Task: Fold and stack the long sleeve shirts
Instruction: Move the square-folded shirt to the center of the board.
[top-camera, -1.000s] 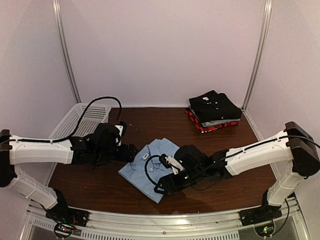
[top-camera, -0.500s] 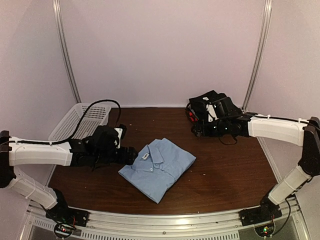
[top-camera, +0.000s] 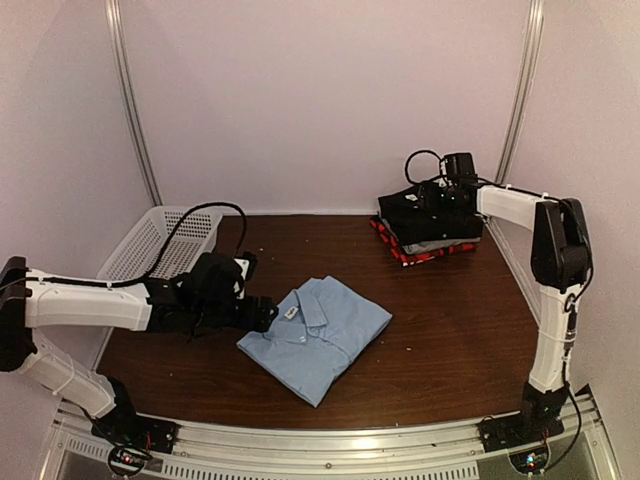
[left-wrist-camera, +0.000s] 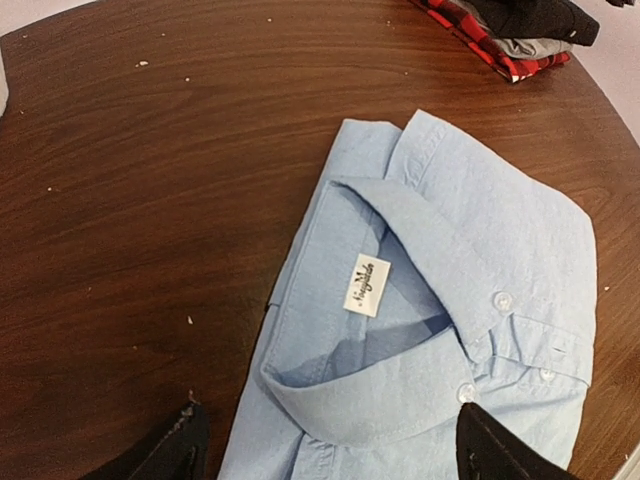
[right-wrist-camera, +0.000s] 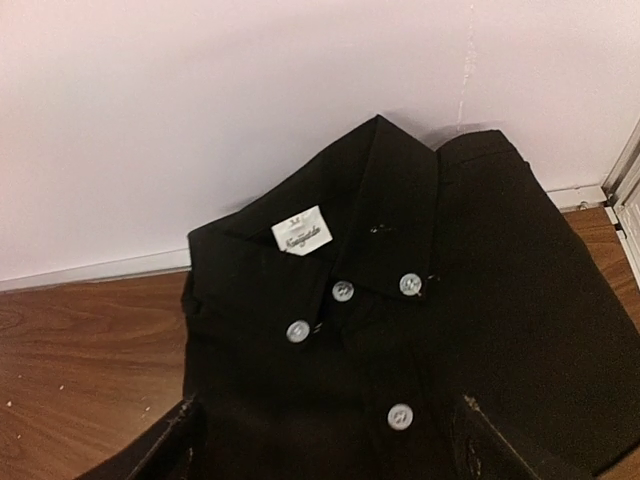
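Your left gripper (top-camera: 260, 312) sits spread, empty, beside the folded light blue collared cloth shirt (top-camera: 318, 335) at centre, not yet stacked; your right gripper (top-camera: 434, 196), also spread and empty, hovers over the far-right black, grey and red-plaid shirt pile (top-camera: 432, 228).

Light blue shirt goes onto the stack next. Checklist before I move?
1. Light blue collared button-up shirt folded flat, collar up: ok.
2. Left pincer open at its collar edge, holding nothing: ok.
3. Right pincer open, holding nothing: ok.
4. Stack tidy, folded black shirt over grey shirt and red-plaid shirt: ok.
5. Stack top free: not ok, right pincer hangs over it.
6. Sleeves tucked underneath: cannot tell.
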